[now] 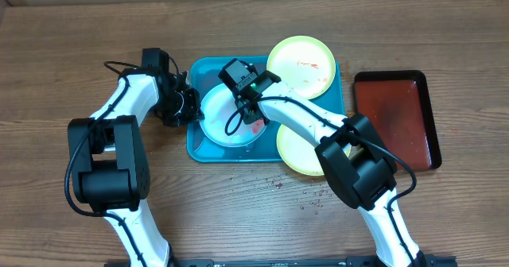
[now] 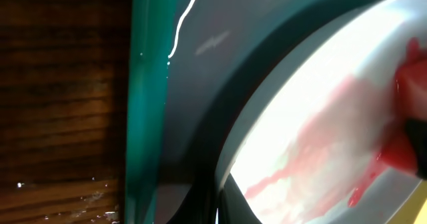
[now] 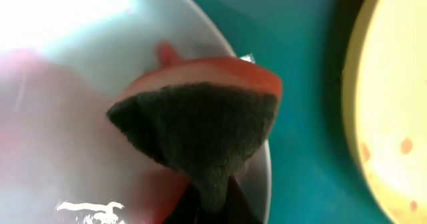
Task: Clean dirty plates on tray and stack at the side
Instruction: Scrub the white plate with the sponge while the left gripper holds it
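The teal tray (image 1: 196, 145) lies mid-table. A pale blue-white plate (image 1: 219, 112) with red smears lies in its left half. My left gripper (image 1: 189, 104) is at the plate's left rim and looks shut on it; the left wrist view shows the smeared plate (image 2: 320, 137), the tray rim (image 2: 143, 117) and my fingers (image 2: 217, 211). My right gripper (image 1: 253, 112) is shut on an orange sponge with a dark scouring side (image 3: 200, 124), pressed on the plate (image 3: 60, 137). One yellow-green plate (image 1: 301, 67) lies at the tray's back right, another (image 1: 298, 152) at its front right.
A dark red tray (image 1: 396, 118) lies to the right of the teal tray. Small red specks and droplets (image 1: 306, 197) dot the wooden table in front of the tray. The right arm crosses over the tray's right and middle.
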`<state>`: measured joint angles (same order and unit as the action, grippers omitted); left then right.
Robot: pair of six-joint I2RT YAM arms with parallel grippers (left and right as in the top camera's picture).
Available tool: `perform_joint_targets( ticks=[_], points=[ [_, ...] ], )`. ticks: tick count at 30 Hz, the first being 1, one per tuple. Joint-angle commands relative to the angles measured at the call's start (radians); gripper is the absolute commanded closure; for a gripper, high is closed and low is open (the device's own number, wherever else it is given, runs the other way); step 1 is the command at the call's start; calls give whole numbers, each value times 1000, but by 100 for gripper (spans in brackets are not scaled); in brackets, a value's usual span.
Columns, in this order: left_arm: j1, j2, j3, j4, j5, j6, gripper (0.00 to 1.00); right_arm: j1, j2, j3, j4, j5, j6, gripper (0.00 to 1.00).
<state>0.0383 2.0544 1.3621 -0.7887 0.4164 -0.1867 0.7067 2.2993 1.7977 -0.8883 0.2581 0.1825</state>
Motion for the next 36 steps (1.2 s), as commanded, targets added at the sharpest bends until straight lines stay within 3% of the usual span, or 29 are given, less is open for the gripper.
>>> perform_joint_targets(
  ticks=[1,7,15,19,27,36],
  points=[
    [3,6,-3,6,-42,-31,96,-1,10,-4,-24,-217,-3,96],
    [3,6,-3,16,-31,-31,96,1,11,-11,-6,-431,-3,96],
    [10,6,-3,21,-31,-31,96,18,11,-37,-26,-448,-4,96],
    [10,6,-3,27,-31,-31,96,21,11,-37,-46,-451,-113,96],
    [10,6,-3,22,-31,-31,96,14,11,-37,-33,-71,-169,96],
    [10,6,-3,15,-32,-27,96,10,11,-37,86,19,-235,96]
  ],
)
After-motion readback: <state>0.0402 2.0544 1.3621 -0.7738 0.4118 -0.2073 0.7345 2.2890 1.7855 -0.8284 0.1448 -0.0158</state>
